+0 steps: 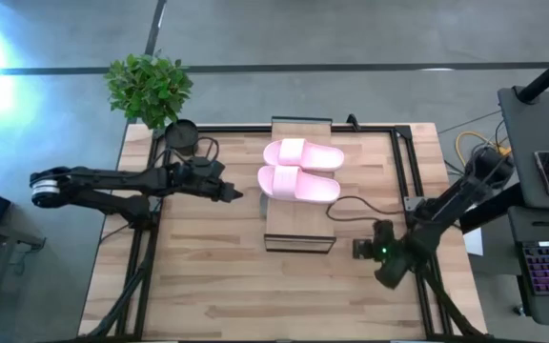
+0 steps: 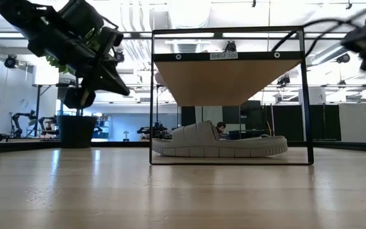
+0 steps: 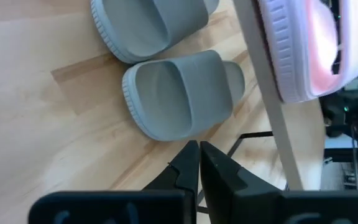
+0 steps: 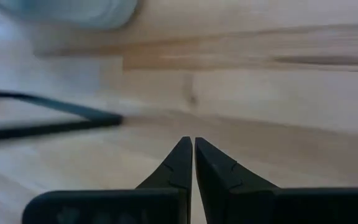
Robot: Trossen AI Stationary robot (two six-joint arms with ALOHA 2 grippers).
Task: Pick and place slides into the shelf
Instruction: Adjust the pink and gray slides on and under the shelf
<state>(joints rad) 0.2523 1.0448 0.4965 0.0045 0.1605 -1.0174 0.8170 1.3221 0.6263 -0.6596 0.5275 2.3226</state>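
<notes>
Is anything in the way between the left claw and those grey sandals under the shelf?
Nothing visible. The left gripper, shut and empty, hangs just left of the shelf; only bare table lies between it and the nearer grey slide.

The table (image 1: 208, 276) is showing pale, matt wood planks with visible grain. The shelf (image 1: 299, 233) is carrying a light wood top on a thin dark metal frame. The pink slides (image 1: 299, 170) and grey slides (image 3: 179, 93) are looking like smooth, matt moulded foam with ribbed edges.

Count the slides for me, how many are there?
4. Two pink slides lie side by side on top of the shelf. Two grey-green slides sit underneath it.
</notes>
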